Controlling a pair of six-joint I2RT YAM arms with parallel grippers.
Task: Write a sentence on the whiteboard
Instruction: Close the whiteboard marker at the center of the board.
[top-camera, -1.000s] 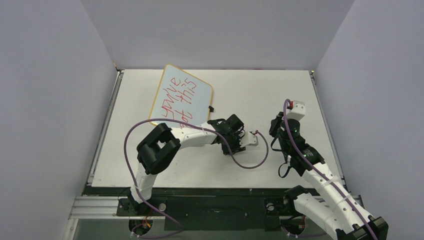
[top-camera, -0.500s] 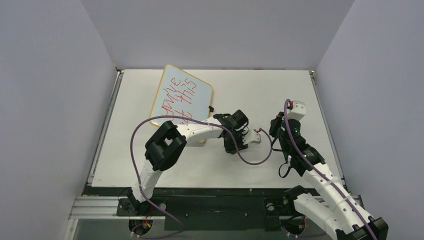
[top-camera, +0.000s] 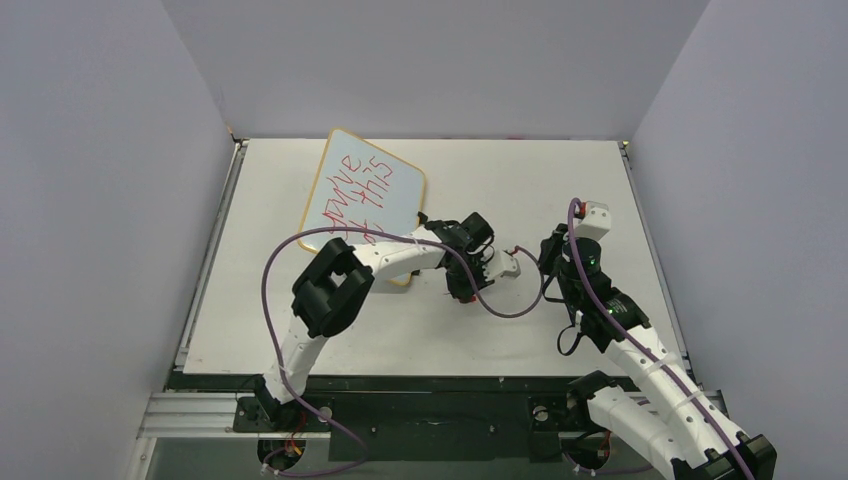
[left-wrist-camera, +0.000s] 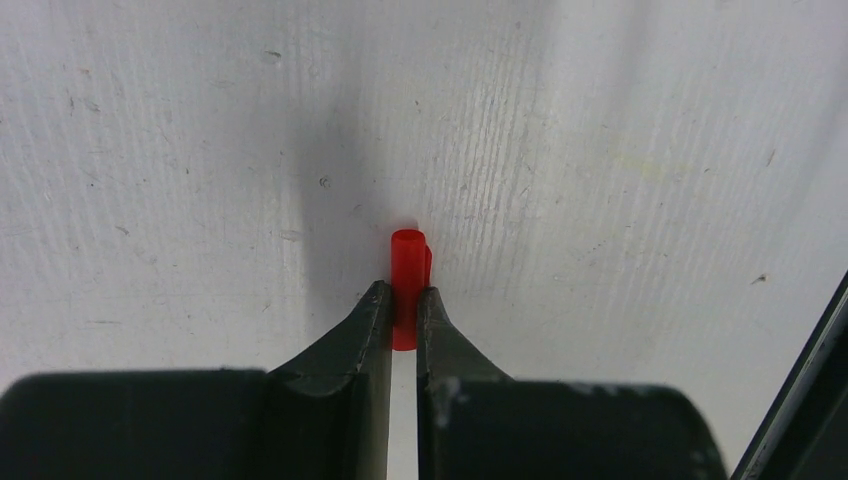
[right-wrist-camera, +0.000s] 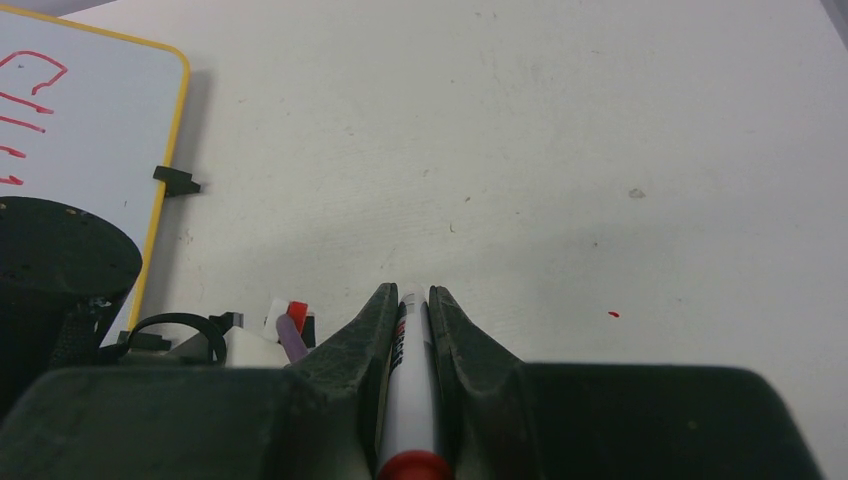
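**While both jaws grip, whiteboard lies written**

Yellow-framed whiteboard (top-camera: 405, 205) lies askew at the desk's (top-camera: 520, 180) far left, bearing the sentence (top-camera: 355, 195) in red, two lines; left jaws pinch a small red cylinder (left-wrist-camera: 405, 262); right jaws grasp a marker (right-wrist-camera: 410, 400).

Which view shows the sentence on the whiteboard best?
Top external: both red lines of the sentence show on the whiteboard. Right wrist catches only a few strokes at its left edge; left wrist shows none.

Overhead view plus two wrist close-ups
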